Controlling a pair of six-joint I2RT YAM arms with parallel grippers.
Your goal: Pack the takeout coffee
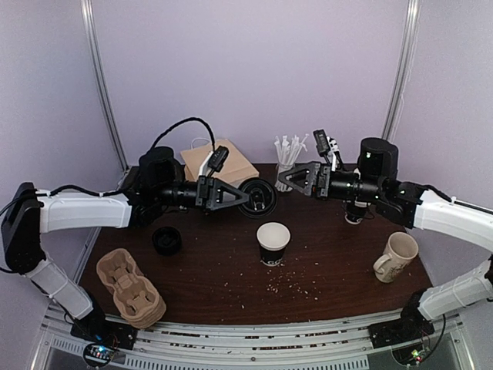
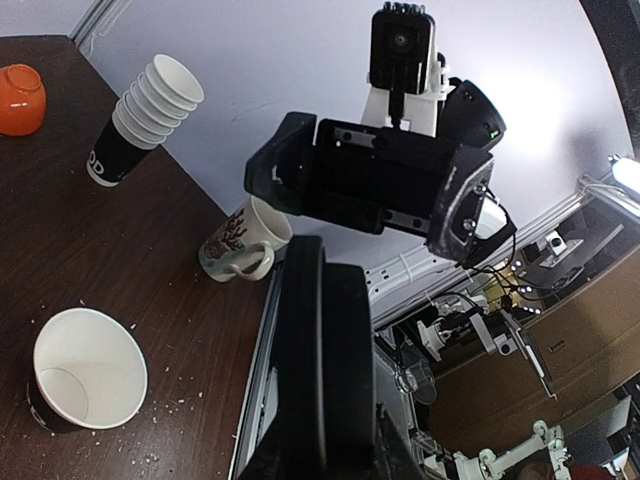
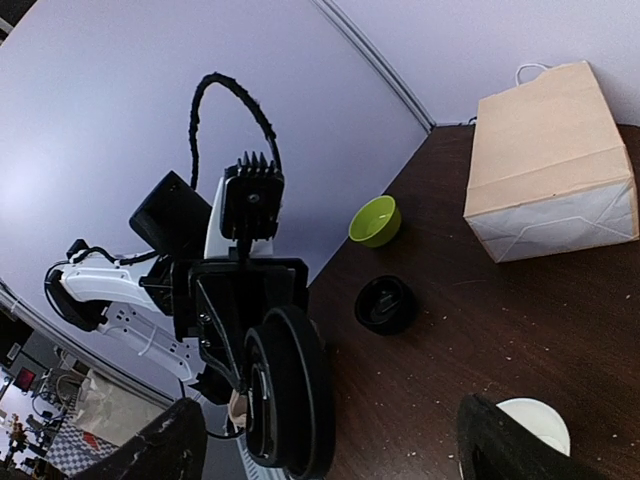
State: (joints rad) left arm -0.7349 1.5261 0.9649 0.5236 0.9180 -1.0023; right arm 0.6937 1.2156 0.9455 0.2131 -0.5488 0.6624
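Observation:
The takeout coffee cup, black paper with a white inside, stands upright and lidless at the table's middle. It also shows in the left wrist view, and its rim shows in the right wrist view. My left gripper is shut on a black plastic lid, held on edge in the air behind the cup. The lid shows in the left wrist view and the right wrist view. My right gripper is open and empty, facing the lid from the right, a small gap away.
A second black lid lies at the left. Stacked cardboard cup carriers sit front left. A paper bag and a cup of straws stand at the back. A cream mug is at the right. A stack of cups, an orange bowl and a green bowl are also on the table.

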